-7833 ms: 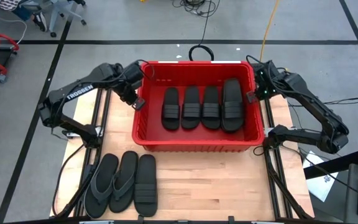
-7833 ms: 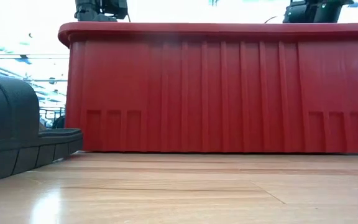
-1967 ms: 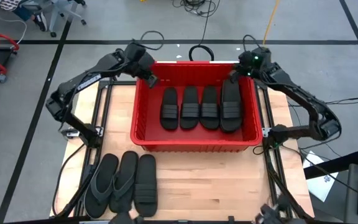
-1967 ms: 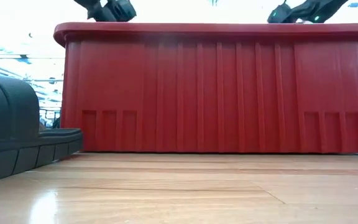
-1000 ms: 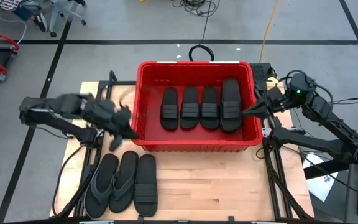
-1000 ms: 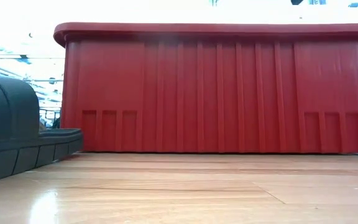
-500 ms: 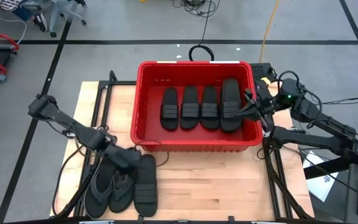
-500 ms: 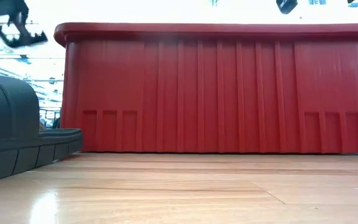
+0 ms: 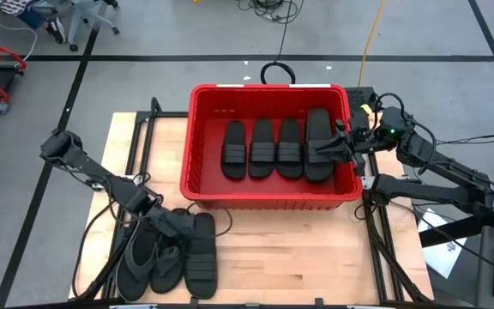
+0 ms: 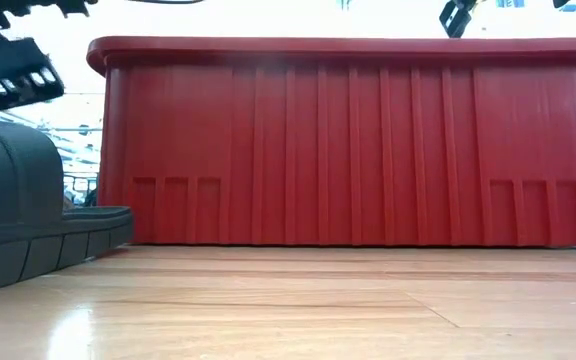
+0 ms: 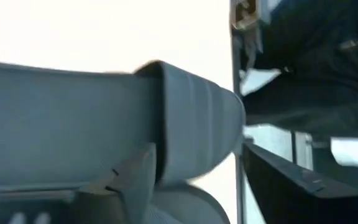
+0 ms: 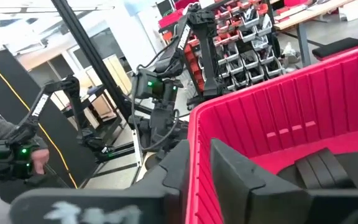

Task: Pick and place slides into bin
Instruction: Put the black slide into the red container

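Lowered since earlier onto two flip-flops and one slide (image 9: 170, 251) on the worktop (image 9: 298, 249), left hand (image 9: 181, 225), grip unclear; bin (image 9: 268, 199) holds four.

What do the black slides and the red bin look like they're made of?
The black ribbed-strap slides look like matte rubber or foam: dull surface, no glare, moulded ridges on the band. The large red slotted bin looks like rigid moulded plastic with a slight sheen: vertical ribs and a rolled rim show in the low view. The wooden table shows pale, lightly glossy planks.
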`<state>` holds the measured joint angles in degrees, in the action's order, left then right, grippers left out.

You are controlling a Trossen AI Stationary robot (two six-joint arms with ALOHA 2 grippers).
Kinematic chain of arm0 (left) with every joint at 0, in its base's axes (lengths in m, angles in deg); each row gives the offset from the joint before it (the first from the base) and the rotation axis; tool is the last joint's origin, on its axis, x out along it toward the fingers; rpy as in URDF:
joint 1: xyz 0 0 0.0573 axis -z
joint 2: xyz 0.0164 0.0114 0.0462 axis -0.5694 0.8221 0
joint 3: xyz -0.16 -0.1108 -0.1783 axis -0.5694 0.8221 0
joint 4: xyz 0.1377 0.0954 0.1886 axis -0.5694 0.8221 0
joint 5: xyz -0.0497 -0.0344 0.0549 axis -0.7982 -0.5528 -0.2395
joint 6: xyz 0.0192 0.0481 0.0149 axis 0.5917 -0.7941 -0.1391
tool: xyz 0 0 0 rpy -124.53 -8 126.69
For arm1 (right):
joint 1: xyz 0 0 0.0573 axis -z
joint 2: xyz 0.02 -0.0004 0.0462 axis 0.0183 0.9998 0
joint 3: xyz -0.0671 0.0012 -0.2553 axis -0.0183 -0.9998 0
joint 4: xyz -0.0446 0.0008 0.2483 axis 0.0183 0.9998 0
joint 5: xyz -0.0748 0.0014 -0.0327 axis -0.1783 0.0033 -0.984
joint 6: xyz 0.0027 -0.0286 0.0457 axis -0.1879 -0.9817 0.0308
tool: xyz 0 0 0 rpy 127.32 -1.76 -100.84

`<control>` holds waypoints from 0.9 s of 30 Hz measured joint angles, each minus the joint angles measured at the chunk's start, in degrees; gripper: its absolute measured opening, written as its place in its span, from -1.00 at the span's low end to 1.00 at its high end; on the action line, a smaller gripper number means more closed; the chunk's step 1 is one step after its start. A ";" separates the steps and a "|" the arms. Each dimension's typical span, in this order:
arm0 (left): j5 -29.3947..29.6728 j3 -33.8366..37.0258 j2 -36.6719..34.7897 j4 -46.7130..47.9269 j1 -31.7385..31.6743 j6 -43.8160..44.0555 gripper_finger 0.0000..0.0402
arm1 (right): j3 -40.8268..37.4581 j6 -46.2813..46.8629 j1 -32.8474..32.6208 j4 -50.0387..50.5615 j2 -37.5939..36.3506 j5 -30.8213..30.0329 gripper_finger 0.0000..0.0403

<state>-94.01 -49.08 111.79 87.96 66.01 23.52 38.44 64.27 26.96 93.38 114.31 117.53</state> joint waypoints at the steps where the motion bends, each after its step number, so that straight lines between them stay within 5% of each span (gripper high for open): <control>1: 0.34 0.00 0.45 -0.19 -0.38 0.09 0.25 | 0.00 0.00 0.00 0.00 0.00 0.00 -0.66; 8: -2.82 -0.04 6.86 -5.81 -0.48 -1.73 0.59 | 0.00 2.60 0.00 -0.02 -0.02 1.39 -0.41; 17: -7.90 -0.04 17.25 -10.06 -0.47 1.23 0.60 | 0.00 3.15 0.00 0.00 -0.04 3.28 -0.26; 22: -13.88 -0.04 19.79 -12.94 -0.34 2.04 0.28 | 0.00 2.79 0.00 0.00 -0.04 3.30 -0.26; 27: -14.88 -0.07 19.42 -14.54 -0.13 2.59 -0.48 | 0.00 2.42 0.00 -0.02 -0.04 3.53 -0.28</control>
<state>-108.89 -49.15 131.21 73.42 65.88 26.10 38.44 66.69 26.96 93.36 114.27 121.06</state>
